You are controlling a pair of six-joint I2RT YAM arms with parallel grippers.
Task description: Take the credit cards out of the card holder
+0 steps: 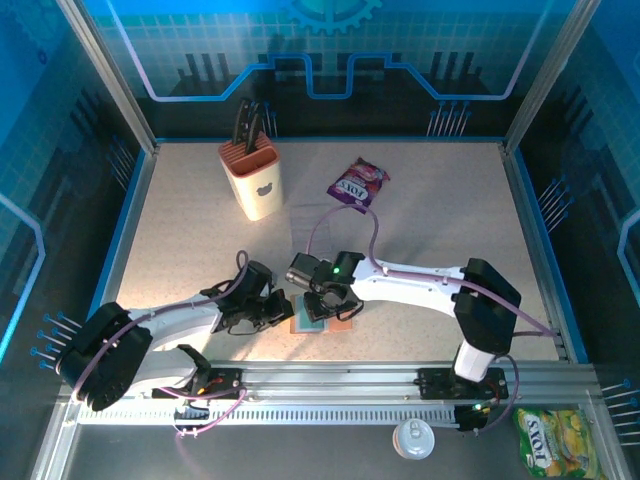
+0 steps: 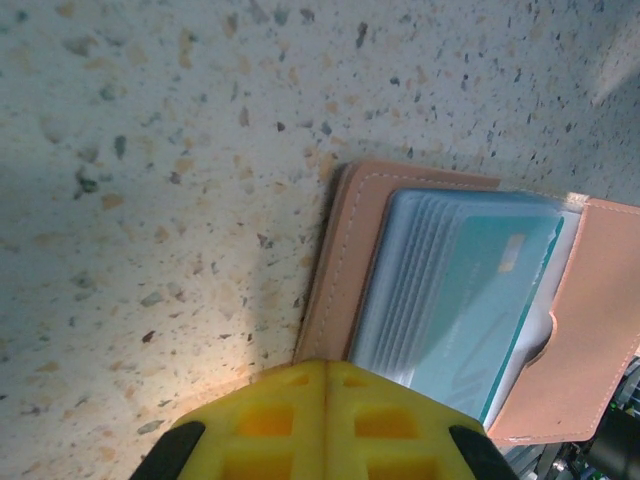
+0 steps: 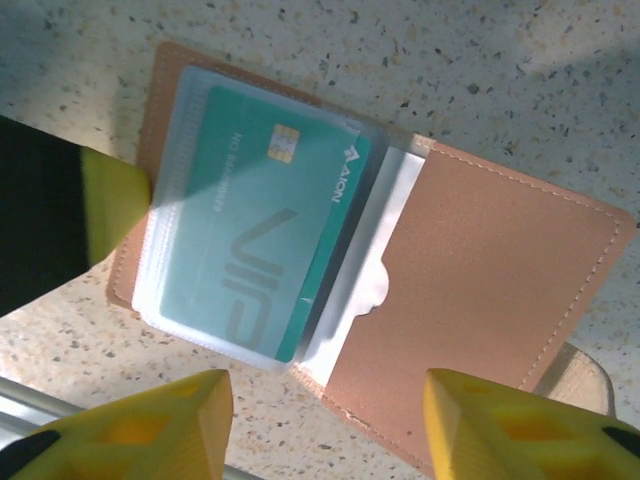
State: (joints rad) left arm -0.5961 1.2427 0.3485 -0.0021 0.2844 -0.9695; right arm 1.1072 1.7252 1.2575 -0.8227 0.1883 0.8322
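1. Left gripper: I read it as closed, the two yellow fingers nearly together with the thin edge of the card holder's leather cover pinched between them. Its tips sit at the outer edge of the card holder's sleeve-side cover; the right wrist view shows one yellow tip touching that edge.

2. Right gripper: I read it as open, the fingers spread wide apart and empty. It hangs over the near edge of the card holder, one finger toward the sleeve side and the other toward the bare leather flap.

3. Card holder: tan-brown leather with stitched edges, lying opened flat like a book on the speckled table, between the two grippers and close to the front rail.

4. Clear sleeves: a stack of them, fanned on one cover. The other cover is bare leather, with a pale pocket with a thumb notch at the fold.

5. Teal card: in the top sleeve, with a gold chip and pale lettering. I cannot tell what the lower sleeves hold.

6. Knife block: cream, upright, with dark handles, far-left of the table and well apart from the grippers.

7. Purple snack packet: lying flat near the far edge.

8. Off the table in front: a can top and a yellow-green packet.
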